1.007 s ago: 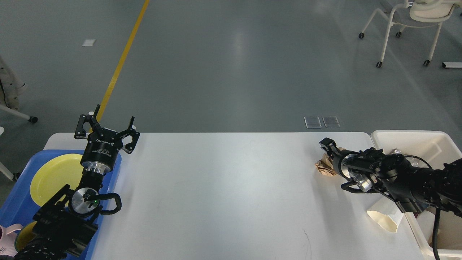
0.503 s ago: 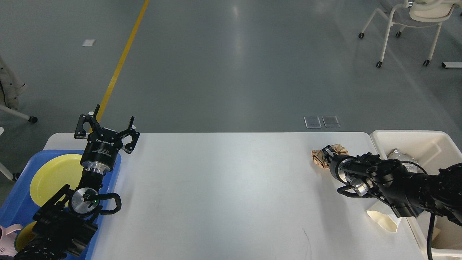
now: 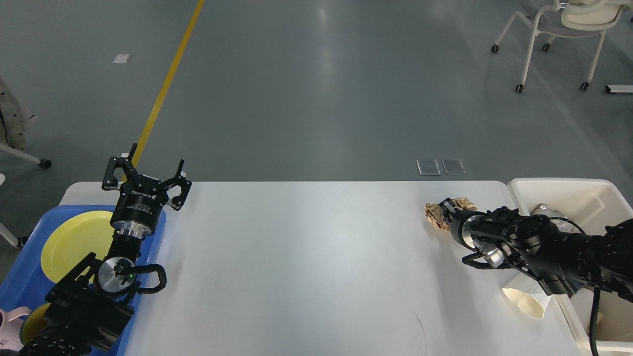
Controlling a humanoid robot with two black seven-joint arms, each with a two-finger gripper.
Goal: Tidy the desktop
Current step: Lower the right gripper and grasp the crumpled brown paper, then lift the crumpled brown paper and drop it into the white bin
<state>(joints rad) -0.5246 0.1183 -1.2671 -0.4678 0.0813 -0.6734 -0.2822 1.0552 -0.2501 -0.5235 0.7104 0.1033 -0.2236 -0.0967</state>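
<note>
The desktop (image 3: 306, 257) fills the lower middle of the view, w/ a blue tray (image 3: 22, 282) at its left end and a cream bin (image 3: 578, 190) at its right end. Crumpled brown paper (image 3: 437, 216) lies on the desktop near the far right corner, just beside the bin. Right gripper (image 3: 449, 207) sits at the paper, seen end-on and dark; can't tell if its fingers are apart or clamped on it. A white paper cup (image 3: 524, 299) lies tipped on the desktop by the bin, partly under the right arm. Left gripper (image 3: 143, 170) hangs over the tray's far corner at the desktop's left end, jaws apart, nothing btwn them. Yellow plate (image 3: 74, 242) in the tray is partly covered by the left arm. Pink item (image 3: 12, 321) at the tray's near edge is cut off. Bin contents are unclear.
</note>
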